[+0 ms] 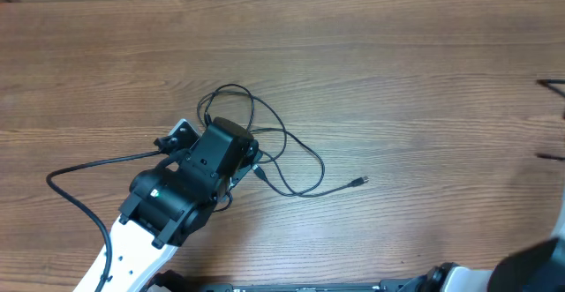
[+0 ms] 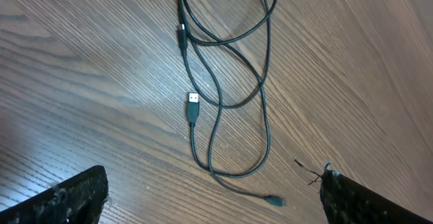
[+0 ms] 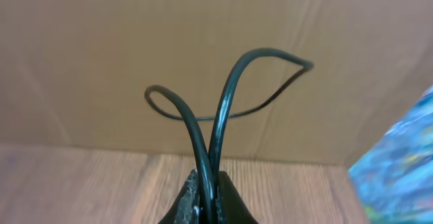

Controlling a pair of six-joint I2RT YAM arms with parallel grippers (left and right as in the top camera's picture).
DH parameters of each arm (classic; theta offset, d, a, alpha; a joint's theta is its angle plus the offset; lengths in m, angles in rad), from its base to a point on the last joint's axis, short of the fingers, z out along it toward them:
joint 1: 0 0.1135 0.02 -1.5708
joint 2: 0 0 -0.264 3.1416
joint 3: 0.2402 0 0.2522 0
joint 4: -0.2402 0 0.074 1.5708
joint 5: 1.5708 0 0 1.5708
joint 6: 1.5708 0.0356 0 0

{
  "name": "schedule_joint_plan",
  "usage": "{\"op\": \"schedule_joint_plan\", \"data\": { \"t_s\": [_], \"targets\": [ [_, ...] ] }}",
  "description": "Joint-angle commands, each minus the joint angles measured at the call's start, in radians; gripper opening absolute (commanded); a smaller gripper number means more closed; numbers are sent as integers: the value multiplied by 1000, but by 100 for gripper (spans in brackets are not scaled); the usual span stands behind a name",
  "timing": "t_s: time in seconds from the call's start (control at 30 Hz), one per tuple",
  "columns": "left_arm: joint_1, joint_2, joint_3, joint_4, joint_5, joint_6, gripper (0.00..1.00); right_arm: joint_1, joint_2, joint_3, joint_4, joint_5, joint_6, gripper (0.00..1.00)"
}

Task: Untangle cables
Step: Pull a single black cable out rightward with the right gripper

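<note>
Thin black cables point(image 1: 284, 146) lie in loose crossed loops on the wooden table point(image 1: 397, 80), with one small plug end point(image 1: 359, 181) trailing to the right. My left gripper point(image 1: 250, 157) hovers over the left of the tangle. In the left wrist view it is open and empty point(image 2: 213, 200), above the cables point(image 2: 264, 95); a silver USB plug point(image 2: 193, 100) and a small dark plug point(image 2: 274, 200) lie between its fingers. My right gripper point(image 3: 208, 187) is shut on a doubled black cable point(image 3: 226, 95) that loops up from its jaws, off the table.
A brown cardboard wall point(image 3: 203, 34) stands behind the table. The left arm's thicker black wire point(image 1: 79, 173) trails at the left. The right arm's body point(image 1: 530, 265) shows at the bottom right corner. Two short dark cable pieces point(image 1: 552, 85) show at the right edge.
</note>
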Motion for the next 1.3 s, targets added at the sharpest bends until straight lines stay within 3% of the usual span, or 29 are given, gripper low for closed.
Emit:
{"op": "schedule_joint_plan", "data": {
  "t_s": [0.0,0.3,0.5,0.53,0.63,0.83,0.87,0.9,0.93,1.27],
  "targets": [
    [-2,3,-1,1,-7,-3,100,-139,101,-2,62,-308,-32,4],
    [-2,3,0,1,-7,-3,100,-336,325,-2,104,-860,-42,4],
    [-2,3,-1,1,-8,-3,100,-341,417,-2,40,-967,-32,4],
    [-2,3,-1,1,-7,-3,99,-341,419,-2,29,-967,-30,9],
    [-2,3,-1,1,-8,-3,100,-341,417,-2,16,-967,-31,45],
    [-2,3,-1,1,-7,-3,99,-356,375,3,-67,-966,-27,64],
    [-2,3,-1,1,-7,-3,100,-359,359,3,-82,-967,-19,71],
    [-2,3,-1,1,-7,-3,100,-362,344,3,-93,-967,-13,94],
    [-2,3,-1,1,-7,-3,99,-366,323,3,-106,-967,-10,100],
    [-2,3,-1,1,-7,-3,100,-384,14,3,-153,-969,12,100]
  ]
}}
